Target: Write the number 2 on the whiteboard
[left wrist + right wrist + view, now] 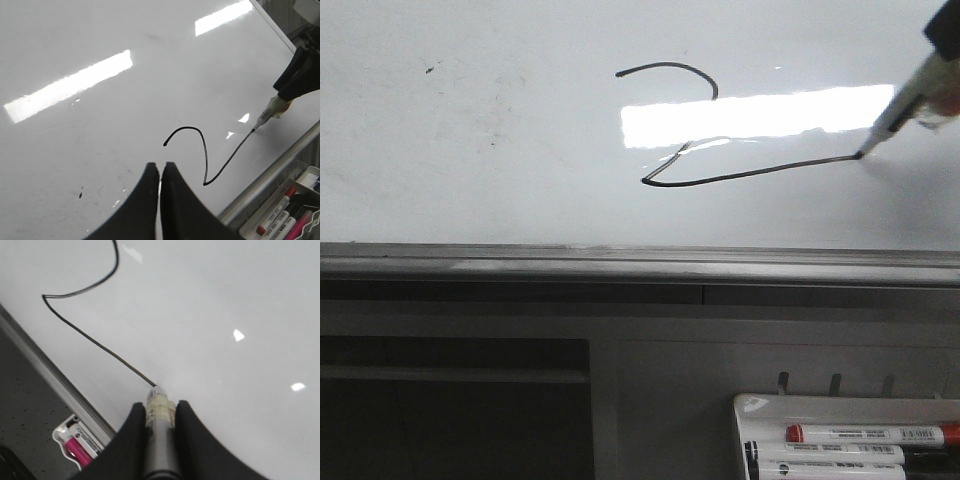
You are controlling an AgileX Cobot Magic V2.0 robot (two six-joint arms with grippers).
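Here the marker [159, 430] is clamped between the right gripper [160, 412] fingers [136, 432], its barrel lying along the gripper's own axis and its tip pressed to the whiteboard [470, 200] at the very end of the drawn line. From that tip the long tail of the number 2 [720, 150] is seen to run back along the board to a sharp corner, from which the stroke rises and curls over into the curved top; part of the middle is lost in the bright glare [750, 118] in the front view. The tail's long axis is met at a clear angle by the marker, and any further move is judged to be either a short extension along that same line or a lift straight off the surface, and the figure looks essentially complete. The left gripper [160, 172] is held over the board with its fingers together on nothing, near the curved top and well apart from the pen tip, so the right arm is plainly the nearer one. Below the board's grey edge strip [620, 255], a tray [750, 410] of spare markers [865, 435] is set.
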